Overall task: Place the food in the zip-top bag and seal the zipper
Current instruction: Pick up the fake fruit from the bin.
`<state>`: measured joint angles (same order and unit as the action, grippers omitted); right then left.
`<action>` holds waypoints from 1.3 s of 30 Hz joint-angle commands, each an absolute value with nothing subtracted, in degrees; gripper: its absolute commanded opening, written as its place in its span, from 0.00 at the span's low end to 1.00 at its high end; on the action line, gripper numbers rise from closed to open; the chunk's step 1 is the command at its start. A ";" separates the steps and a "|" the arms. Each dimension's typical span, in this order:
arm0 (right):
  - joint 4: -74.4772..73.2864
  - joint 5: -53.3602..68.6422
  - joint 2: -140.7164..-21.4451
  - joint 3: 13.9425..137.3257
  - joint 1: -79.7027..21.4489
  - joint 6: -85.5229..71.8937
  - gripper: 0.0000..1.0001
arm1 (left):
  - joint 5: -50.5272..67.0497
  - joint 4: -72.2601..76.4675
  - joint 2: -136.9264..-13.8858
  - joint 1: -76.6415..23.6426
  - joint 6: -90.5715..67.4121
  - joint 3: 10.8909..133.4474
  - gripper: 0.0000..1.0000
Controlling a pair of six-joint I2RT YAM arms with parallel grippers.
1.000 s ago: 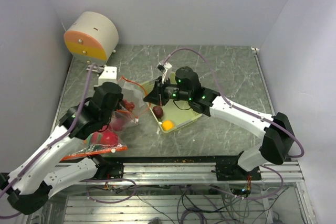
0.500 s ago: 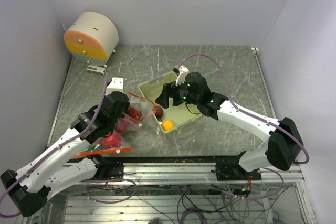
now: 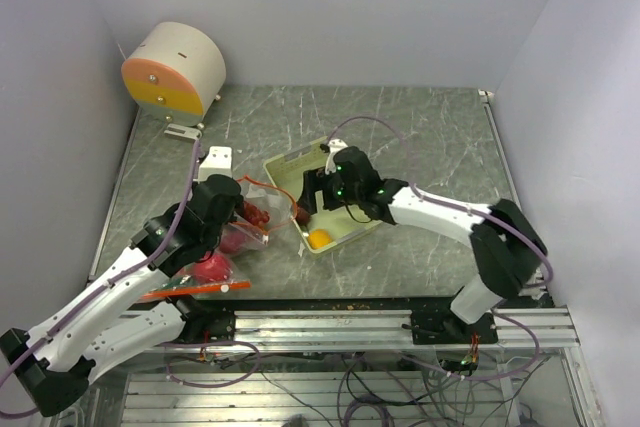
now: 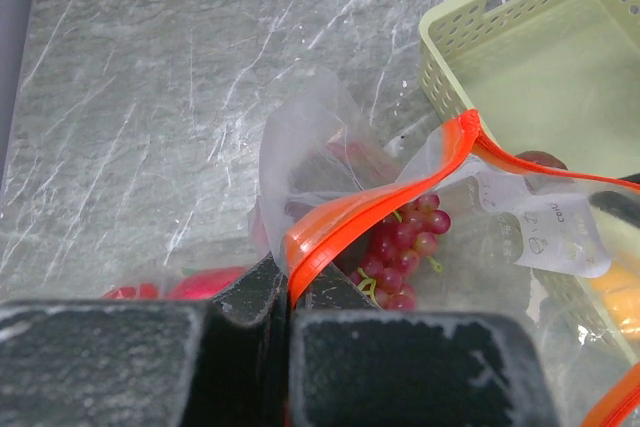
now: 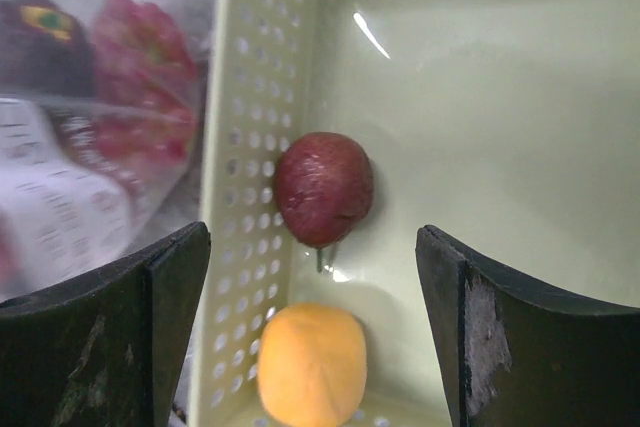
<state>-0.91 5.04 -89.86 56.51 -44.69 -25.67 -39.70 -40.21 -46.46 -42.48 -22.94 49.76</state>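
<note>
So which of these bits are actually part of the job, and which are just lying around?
Part of the job: zip-top bag; grape bunch and red fruit inside it; dark red fruit and orange, not yet bagged.
Just lying about: pale green tray, beige-and-orange drum, small white box.

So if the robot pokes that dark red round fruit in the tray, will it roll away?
Probably a little: the dark red fruit looks round, so it may roll. It sits against the tray wall, with the orange close beside, so those would likely stop it. Its smooth-looking skin could be slippery to pinch.
</note>
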 commanded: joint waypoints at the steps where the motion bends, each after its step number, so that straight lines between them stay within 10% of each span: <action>1: -1.59 5.01 -97.18 59.56 -44.57 -25.63 0.83 | -40.21 -38.48 -45.65 -42.60 -23.46 51.13 0.07; 15: 0.78 3.28 -107.66 61.99 -48.32 -26.22 0.79 | -39.14 -38.35 -45.53 -42.56 -23.25 50.63 0.07; 22: 1.23 -0.91 -108.64 62.17 -48.65 -25.85 0.53 | -38.93 -38.92 -45.16 -42.63 -23.20 50.63 0.07; 28: 1.93 -6.96 -101.80 58.83 -48.61 -24.76 0.37 | -38.99 -38.98 -44.42 -42.62 -23.20 50.36 0.07; 39: 5.55 1.22 -74.23 52.39 -54.09 -17.15 0.36 | -38.87 -38.93 -44.70 -42.58 -23.29 50.28 0.07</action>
<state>2.92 -2.63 -80.34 52.34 -50.17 -21.78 -39.16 -40.23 -45.17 -42.48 -22.94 49.78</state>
